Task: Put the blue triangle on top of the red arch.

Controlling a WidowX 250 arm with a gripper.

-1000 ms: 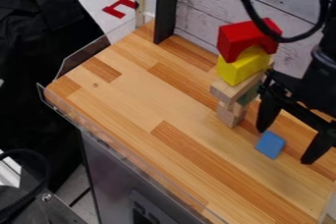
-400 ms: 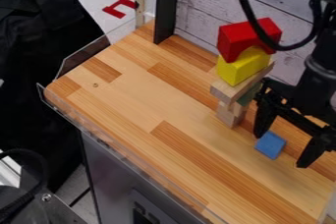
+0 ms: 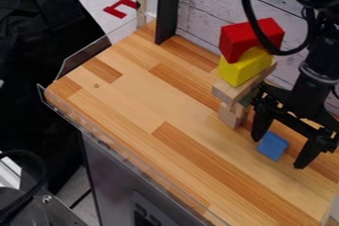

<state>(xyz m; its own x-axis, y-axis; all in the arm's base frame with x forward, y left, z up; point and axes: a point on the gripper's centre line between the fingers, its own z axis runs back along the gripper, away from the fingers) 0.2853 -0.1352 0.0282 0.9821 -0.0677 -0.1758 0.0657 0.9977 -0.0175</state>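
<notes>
At the right, the gripper (image 3: 277,151) hangs low over the table, open, one finger at each side of the blue block (image 3: 272,145). That block lies on the wood, apparently not gripped; whether the fingers touch it I cannot tell. Behind and left of the gripper stands a stack of blocks, and the red arch (image 3: 246,39) is its top piece. The arch sits on a yellow block (image 3: 245,66), with the arm's black cable passing in front of it.
Under the yellow block, a wooden plank (image 3: 232,90) rests on small wooden uprights (image 3: 232,115), close to the gripper's left finger. A white plank wall (image 3: 208,7) and a black post (image 3: 167,9) stand behind. Clear edging (image 3: 126,153) borders the table (image 3: 132,101).
The gripper has shifted slightly left, bringing its fingers more evenly around the blue block. The cable has swung a little. The blocks have stayed where they were.
</notes>
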